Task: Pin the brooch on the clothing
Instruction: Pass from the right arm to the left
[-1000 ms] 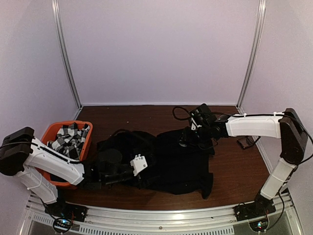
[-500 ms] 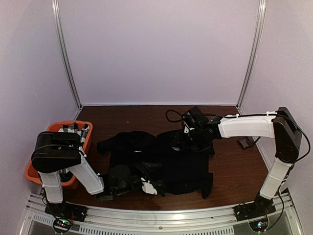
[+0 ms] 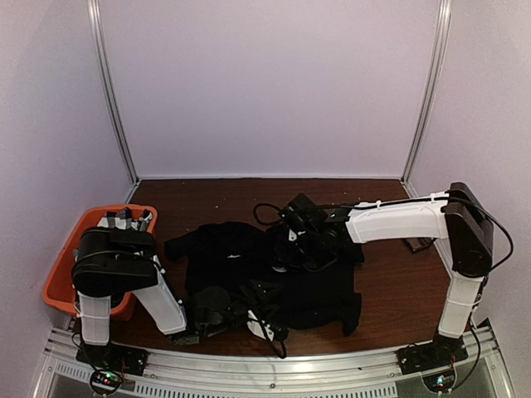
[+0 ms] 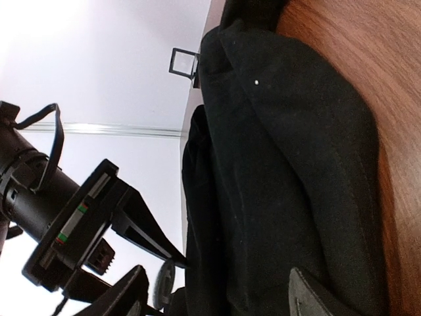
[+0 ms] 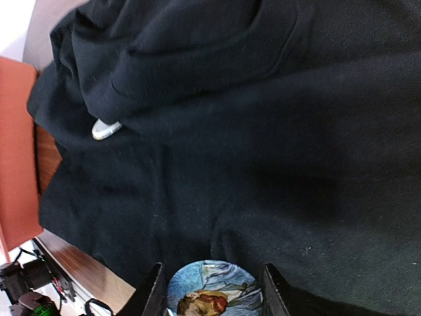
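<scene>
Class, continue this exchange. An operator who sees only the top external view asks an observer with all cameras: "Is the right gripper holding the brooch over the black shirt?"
Observer: Yes. The right wrist view shows a round brooch with a blue painted picture, held between the fingers of the right gripper.
Operator: What is beneath it?
Observer: The black T-shirt, spread mostly flat there with only slight wrinkles.
Operator: And the left gripper?
Observer: The left wrist view shows its fingers apart, shirt cloth between them, beside bare wooden table.

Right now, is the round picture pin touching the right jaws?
Touching. The right wrist view shows the brooch between the jaws of the right gripper, both edges against them, no gap.
</scene>
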Motion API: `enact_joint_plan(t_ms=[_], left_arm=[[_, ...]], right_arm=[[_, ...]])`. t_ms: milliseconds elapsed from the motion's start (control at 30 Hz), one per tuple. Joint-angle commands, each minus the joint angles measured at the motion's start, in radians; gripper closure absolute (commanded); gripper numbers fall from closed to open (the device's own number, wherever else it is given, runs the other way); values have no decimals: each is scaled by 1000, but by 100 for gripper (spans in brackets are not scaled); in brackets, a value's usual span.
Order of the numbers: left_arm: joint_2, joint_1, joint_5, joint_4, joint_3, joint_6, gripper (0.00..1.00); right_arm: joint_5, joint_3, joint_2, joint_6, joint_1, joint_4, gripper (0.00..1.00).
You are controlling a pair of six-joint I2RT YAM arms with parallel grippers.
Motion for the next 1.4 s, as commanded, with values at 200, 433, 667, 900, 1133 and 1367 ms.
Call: enact_joint_plan(t_ms=[200,433,667,900,1133,1367], left_arm=[[-124,-39,-74,374,-24,106,27],[-84,-36,-95,356,12,125,27],[-22,-9,-147,374,19,108,37],[-7,12,-207,373,84,112,38],[14,12,-196,374,106,92,42],[33,13,-212,373,112,102,56]], right_arm=[[35,15,25,-3,30,-29,58],[50,-8,-9,8,36,-25,58],[68,-46,-60,25,44,-18,58],[85,-63,-72,28,56,-21,57],[94,-73,-64,34,69,-12,57],[29,-100,-61,64,72,59,57]])
